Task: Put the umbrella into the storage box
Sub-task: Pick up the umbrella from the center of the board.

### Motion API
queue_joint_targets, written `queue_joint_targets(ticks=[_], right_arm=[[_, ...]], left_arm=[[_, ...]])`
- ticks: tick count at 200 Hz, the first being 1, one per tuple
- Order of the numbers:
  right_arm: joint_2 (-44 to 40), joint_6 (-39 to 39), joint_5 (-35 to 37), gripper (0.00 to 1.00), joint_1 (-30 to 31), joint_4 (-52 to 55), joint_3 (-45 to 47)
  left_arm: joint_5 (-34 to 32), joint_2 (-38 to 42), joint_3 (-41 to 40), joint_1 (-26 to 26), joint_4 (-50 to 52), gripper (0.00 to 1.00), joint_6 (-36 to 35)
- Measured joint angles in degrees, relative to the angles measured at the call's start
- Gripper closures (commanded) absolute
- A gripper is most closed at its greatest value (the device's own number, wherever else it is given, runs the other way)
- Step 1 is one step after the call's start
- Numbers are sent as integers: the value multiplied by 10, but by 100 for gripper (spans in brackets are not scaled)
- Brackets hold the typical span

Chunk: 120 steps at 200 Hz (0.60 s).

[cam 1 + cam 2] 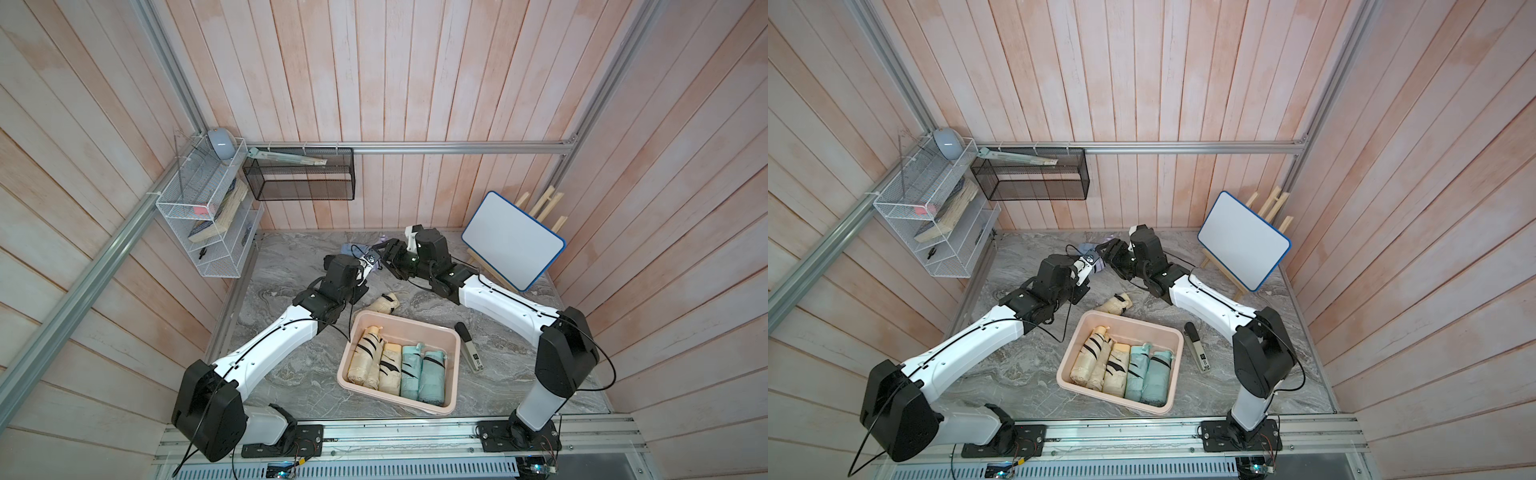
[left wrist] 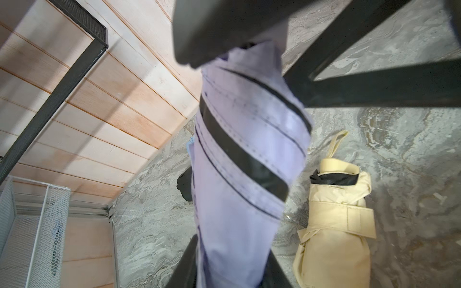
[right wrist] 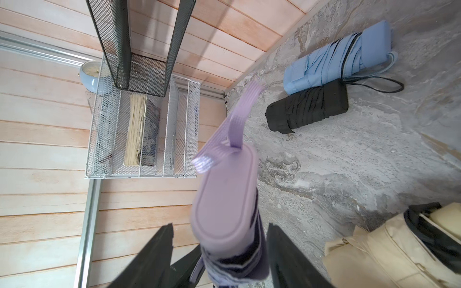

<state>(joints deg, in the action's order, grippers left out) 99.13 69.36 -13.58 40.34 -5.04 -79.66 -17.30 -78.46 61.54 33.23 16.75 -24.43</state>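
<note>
Nearest, on the marble-patterned tabletop, one pale pink storage box is seen, and four folded umbrellas are packed side by side in it: two beige umbrellas and two mint umbrellas. One stapler is laid just beside the box on its right. Just behind the box, one loose beige umbrella is laid on the tabletop. Farther back, one lilac umbrella is held above the tabletop where the two grippers meet, behind the box and not over it. The left gripper is clamped narrowly on its canopy. The right gripper is set around the handle end with its jaws half spread: the umbrella is touched on one side, and a gap is shown on the other. Beyond, near the tabletop's back edge, one blue umbrella and one black umbrella are laid touching, side by side. Eight umbrellas are counted in all. Farthest, one whiteboard is propped on one easel, and one white wire rack and one black mesh basket are hung above the far left corner.
</note>
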Motion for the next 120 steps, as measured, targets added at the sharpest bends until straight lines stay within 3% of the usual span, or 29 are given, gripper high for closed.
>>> queue_joint_targets(ticks=[83, 120], right_arm=[[14, 28, 3, 55, -2, -14, 0], [14, 26, 0, 68, -1, -13, 0]], left_arm=[[-20, 2, 0, 20, 7, 100, -11], [-31, 12, 0, 28, 15, 100, -16]])
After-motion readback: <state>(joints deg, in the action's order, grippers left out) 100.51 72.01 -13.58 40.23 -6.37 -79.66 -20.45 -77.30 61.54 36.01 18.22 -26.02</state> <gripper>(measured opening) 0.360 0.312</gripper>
